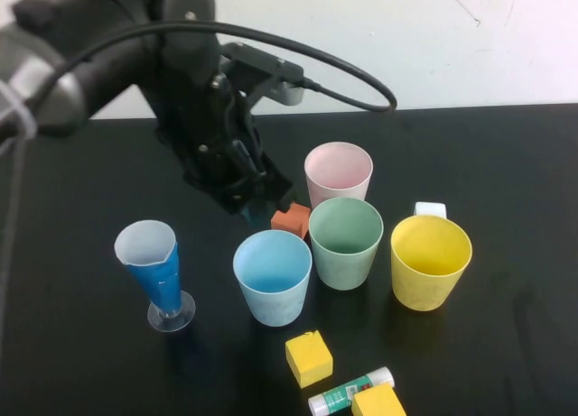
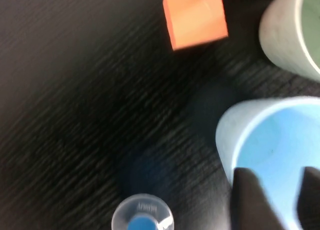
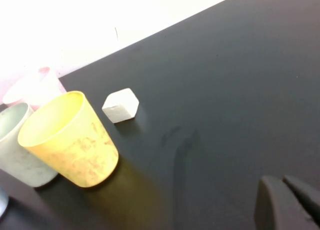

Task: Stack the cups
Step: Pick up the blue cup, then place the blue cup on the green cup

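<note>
- Nearest the high camera, at the table's front edge, lie a yellow block (image 1: 309, 357), a second yellow block (image 1: 377, 402) and a glue stick (image 1: 350, 391) between them.
- Behind these stand the cups, all upright and unstacked on the black table (image 1: 506, 163).
- Light blue cup (image 1: 272, 277) stands front left of the group, with the sage green cup (image 1: 345, 243) just beside it to its right and a little further back.
- Yellow cup (image 1: 430, 261) stands to the right of the green one, close beside it.
- Pale pink cup (image 1: 338, 174) stands behind the green one; I cannot tell whether they touch.
- An orange block (image 1: 291, 219) sits between the pink and blue cups, and a white block (image 1: 431, 209) lies just behind the yellow cup.
- To the left, well apart from the cups, stands a blue-and-white cone glass (image 1: 155, 273) on a clear foot.
- Left gripper (image 1: 246, 195) hangs behind the blue cup, near the orange block; in its wrist view the fingers (image 2: 252, 200) are spread, with the blue cup's rim showing between them, gripping nothing.
- Right gripper (image 3: 285, 202) appears only in its own wrist view, over bare table well apart from the yellow cup, its fingers close together and empty.
</note>
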`<action>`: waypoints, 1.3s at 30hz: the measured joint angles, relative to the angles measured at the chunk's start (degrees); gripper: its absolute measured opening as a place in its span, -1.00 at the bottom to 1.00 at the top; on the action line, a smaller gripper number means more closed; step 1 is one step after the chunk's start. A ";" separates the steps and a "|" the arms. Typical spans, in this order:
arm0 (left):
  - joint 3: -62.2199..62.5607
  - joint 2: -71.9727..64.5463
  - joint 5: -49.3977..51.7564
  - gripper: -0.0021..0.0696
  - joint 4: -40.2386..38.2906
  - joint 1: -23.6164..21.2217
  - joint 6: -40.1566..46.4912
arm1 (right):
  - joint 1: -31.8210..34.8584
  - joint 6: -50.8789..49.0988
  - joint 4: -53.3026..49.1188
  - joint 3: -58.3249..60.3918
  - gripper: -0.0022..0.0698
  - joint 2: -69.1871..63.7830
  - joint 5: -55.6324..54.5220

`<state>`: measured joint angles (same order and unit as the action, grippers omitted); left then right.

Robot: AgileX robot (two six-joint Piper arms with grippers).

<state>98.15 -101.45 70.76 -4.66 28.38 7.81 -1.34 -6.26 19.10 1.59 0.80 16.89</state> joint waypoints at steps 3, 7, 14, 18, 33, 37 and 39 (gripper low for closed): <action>1.27 -2.64 0.00 0.04 0.00 0.00 -0.16 | 0.00 0.24 0.10 0.00 -0.95 0.00 0.00; 1.40 -5.24 0.00 0.37 0.00 0.00 -0.14 | 0.00 0.70 0.10 0.00 -0.95 0.00 0.00; 1.40 -9.38 -0.10 0.44 0.00 0.00 -0.14 | 0.00 1.18 0.10 0.00 -0.95 0.00 0.00; 1.40 -11.00 -0.10 0.09 0.00 0.00 1.51 | 0.00 1.20 0.10 0.00 -0.95 0.00 0.00; 1.70 -4.57 -0.21 -0.92 0.13 0.00 2.67 | 0.00 1.29 0.10 0.00 -0.95 0.00 0.00; 1.84 1.48 -0.09 -0.92 0.00 0.00 1.39 | 0.00 1.29 0.10 0.00 -0.95 0.00 0.00; 1.84 4.08 0.01 -0.92 -0.98 0.00 0.86 | 0.00 1.32 0.10 0.00 -0.95 0.00 0.00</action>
<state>99.99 -97.37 70.77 -5.65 28.38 8.67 -1.34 -4.94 19.20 1.59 0.80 16.89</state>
